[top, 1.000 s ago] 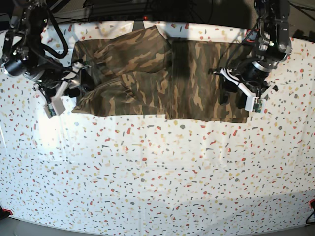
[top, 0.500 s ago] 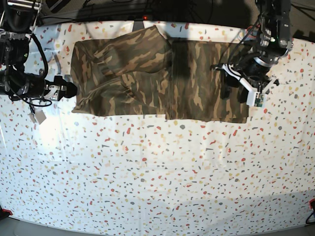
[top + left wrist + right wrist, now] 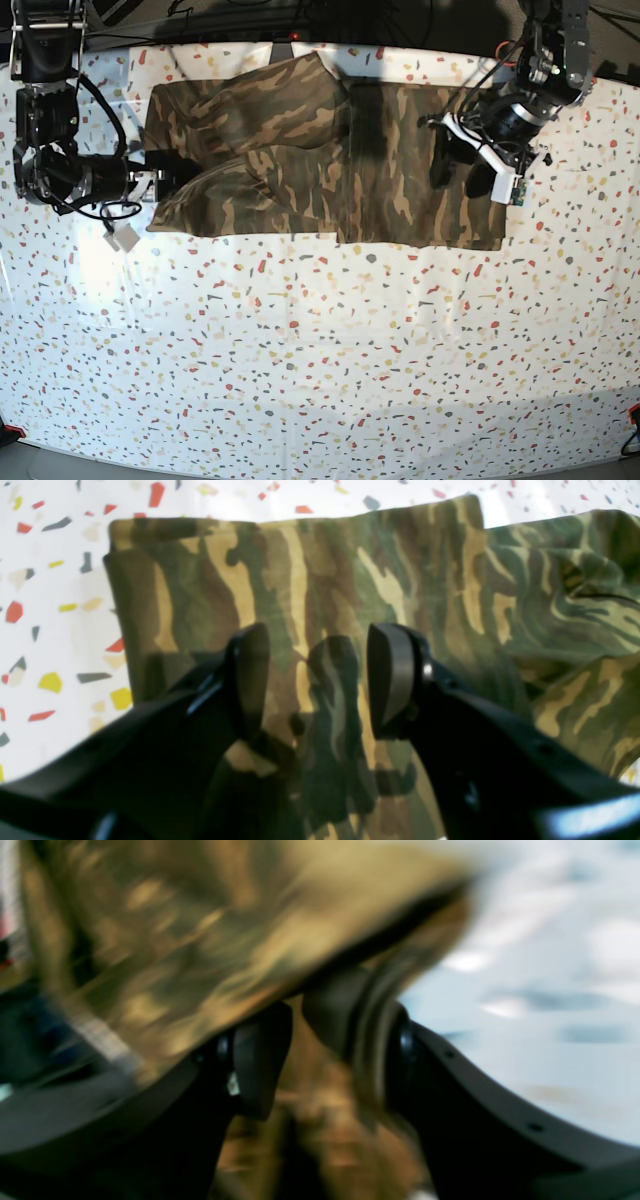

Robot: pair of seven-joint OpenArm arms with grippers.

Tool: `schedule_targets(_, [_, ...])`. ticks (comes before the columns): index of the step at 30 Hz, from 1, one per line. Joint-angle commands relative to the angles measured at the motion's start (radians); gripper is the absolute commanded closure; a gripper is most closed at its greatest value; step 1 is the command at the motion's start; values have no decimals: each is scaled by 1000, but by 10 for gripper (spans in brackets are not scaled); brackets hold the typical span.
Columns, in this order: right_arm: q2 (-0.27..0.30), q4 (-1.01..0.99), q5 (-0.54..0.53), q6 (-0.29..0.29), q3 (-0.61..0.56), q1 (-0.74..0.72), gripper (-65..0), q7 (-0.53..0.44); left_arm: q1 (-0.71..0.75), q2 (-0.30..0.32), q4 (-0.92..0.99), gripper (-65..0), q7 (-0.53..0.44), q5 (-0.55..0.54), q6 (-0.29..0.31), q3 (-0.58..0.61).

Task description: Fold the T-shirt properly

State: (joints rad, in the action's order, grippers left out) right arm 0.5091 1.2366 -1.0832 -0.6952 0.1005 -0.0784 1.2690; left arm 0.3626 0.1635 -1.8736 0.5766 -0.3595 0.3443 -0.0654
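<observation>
Jaws of left gripper (image 3: 317, 680) parted wide in left wrist view, nothing between black pads (image 3: 392, 672); hanging well above cloth, own shadow cast on it between the pads. Below: large short-sleeved T-shirt in olive, brown and tan camouflage cloth (image 3: 350, 590), flat at straight left edge, rumpled into folds toward right of view. White tabletop with coloured terrazzo flecks (image 3: 55, 610) visible left of and beyond shirt edge.

Right wrist view: badly motion-blurred. Right gripper (image 3: 297, 1040) with pads about half open. Tan-brown camouflage cloth (image 3: 200, 940) draped over near pad and running down between the two; not yet pinched, blur too heavy for certainty about contact. Pale flecked tabletop (image 3: 550, 965) at right.

Base view: T-shirt (image 3: 330, 160) spread lengthwise across far part of flecked tabletop (image 3: 320, 350), long lower edge straight. Upper-left portion folded over in a diagonal flap, wrinkles along lower left. Right gripper (image 3: 165, 178) at shirt's left end, touching cloth edge, arm horizontal from view's left. Left gripper (image 3: 455, 170) over shirt's right part, jaws spread, holding nothing. Dark shadow band across shirt near middle top.
</observation>
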Motion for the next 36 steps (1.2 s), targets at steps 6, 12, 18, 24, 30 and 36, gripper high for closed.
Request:
schedule_targets(6, [14,5,-50,-3,3,-10,-288,37,-5,6,-19,-307,-23,-8,4,-3])
schedule_targets(12, [21,6,-47,-3,4,-10,0,9,-5,6,-19,-307,-23,13,4,-3])
schedule_targets(18, [87,24,-52,-3,7,-10,0,-38,6,6,-18,-307,-11,154,3,-6])
schedule_targets(24, [142,66,-152,-3,18,-10,0,8,9,6,-18,-307,4,219,-50,-6])
schedule_targets(30, [120,170,-193,-3,19,-9,0,32,8,6,20,-307,-5,376,-83,-6])
schedule_targets(36, [13,319,-192,-3,19,-7,0,33,5,6,193,-307,-128,412,-84,-6])
